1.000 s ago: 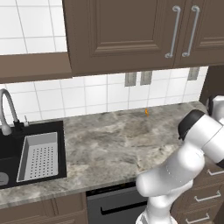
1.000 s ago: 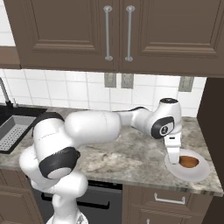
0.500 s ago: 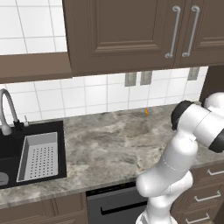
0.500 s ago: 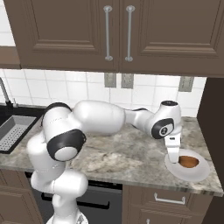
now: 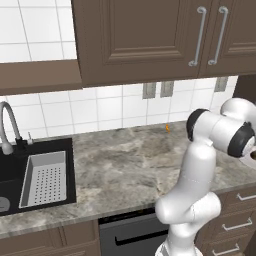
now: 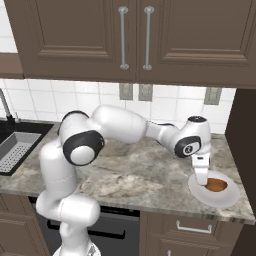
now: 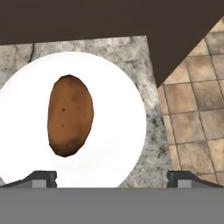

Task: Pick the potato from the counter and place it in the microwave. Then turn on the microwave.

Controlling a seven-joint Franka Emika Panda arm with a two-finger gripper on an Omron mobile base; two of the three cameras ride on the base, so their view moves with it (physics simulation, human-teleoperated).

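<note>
Potato [image 7: 70, 115] on white plate [image 7: 124, 131] near counter [image 7: 153, 144] edge

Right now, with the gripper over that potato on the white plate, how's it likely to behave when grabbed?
The potato looks smooth and oval, so it may roll or pivot between the pads. It lies loose on a glossy white plate, so a nudge would likely slide it. It's probably rigid.
</note>
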